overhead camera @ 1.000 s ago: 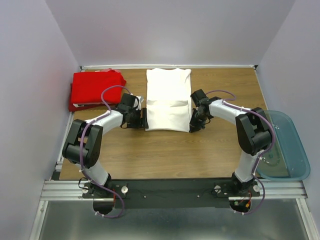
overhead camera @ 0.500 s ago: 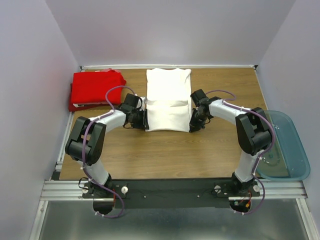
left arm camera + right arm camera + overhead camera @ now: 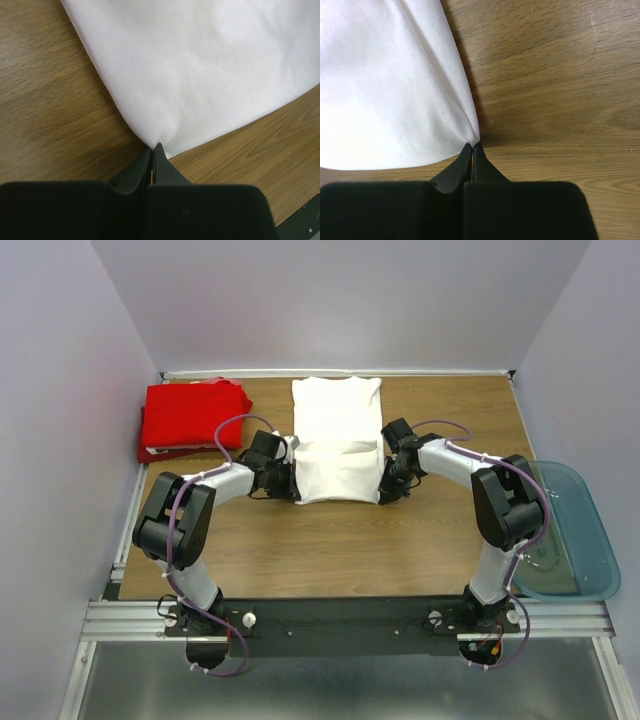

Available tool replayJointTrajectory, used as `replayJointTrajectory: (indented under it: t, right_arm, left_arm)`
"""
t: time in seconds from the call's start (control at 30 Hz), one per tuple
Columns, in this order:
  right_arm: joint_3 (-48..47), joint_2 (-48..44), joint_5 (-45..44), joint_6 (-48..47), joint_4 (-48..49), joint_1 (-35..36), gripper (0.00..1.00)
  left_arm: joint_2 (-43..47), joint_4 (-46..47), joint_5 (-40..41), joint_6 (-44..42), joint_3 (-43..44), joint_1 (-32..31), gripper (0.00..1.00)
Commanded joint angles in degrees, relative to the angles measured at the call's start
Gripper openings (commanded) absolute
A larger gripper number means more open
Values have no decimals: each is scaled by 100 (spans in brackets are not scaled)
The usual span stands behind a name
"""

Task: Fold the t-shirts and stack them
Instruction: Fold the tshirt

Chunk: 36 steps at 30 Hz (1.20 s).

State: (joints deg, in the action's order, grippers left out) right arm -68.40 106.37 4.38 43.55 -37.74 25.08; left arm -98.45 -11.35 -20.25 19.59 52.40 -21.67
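Note:
A white t-shirt lies partly folded in the middle of the wooden table, plain side up. My left gripper is shut on its near-left edge; in the left wrist view the jaws pinch the cloth at the left gripper's tips. At the near-right edge my right gripper is shut on the hem, and the white t-shirt puckers at the right gripper's closed tips. A folded red t-shirt rests at the back left, apart from both arms.
A translucent blue plastic tub sits off the table's right edge beside the right arm. Grey walls close in the back and sides. Bare wood lies between the shirt and the arm bases.
My left gripper has slid right onto the white shirt's edge and closed on it. The right gripper has tightened on the hem; that arm has hardly moved.

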Motion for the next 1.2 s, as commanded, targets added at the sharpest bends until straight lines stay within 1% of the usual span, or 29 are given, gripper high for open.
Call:
replayJointTrajectory:
  t: [0.0, 0.1, 0.23, 0.3, 0.5, 0.83, 0.87, 0.9, 0.93, 0.97, 1.17]
  right_arm:
    - [-33, 60, -201, -31, 30, 32, 0]
    - [-7, -45, -297, -57, -14, 32, 1]
    - [99, -177, -412, -66, -111, 23, 1]
    - [160, -230, -631, -83, -137, 23, 1]
    - [213, -406, -851, -119, -260, -3, 1]
    - [134, -362, -808, -233, -287, -29, 0]
    - [117, -362, -799, -242, -287, -21, 1]
    - [99, -327, -755, -250, -287, -21, 1]
    - [82, -318, -746, -259, -287, -21, 1]
    - [47, -310, -720, -259, -278, -21, 0]
    - [-15, -274, -658, -294, -278, -21, 0]
  left_arm:
    - [-298, -473, 117, -87, -529, -109, 0]
    - [-96, -586, 381, -140, -521, -101, 0]
    - [107, -684, 540, -158, -485, -100, 0]
    - [142, -719, 540, -184, -459, -100, 0]
    - [291, -737, 522, -149, -485, -100, 0]
    - [458, -745, 452, -70, -555, -109, 0]
    - [502, -754, 434, -44, -608, -109, 3]
    - [590, -763, 382, 61, -626, -109, 12]
    - [643, -772, 355, 114, -652, -109, 18]
    - [756, -737, 312, 176, -713, -109, 27]
    - [872, -701, 250, 396, -854, -136, 44]
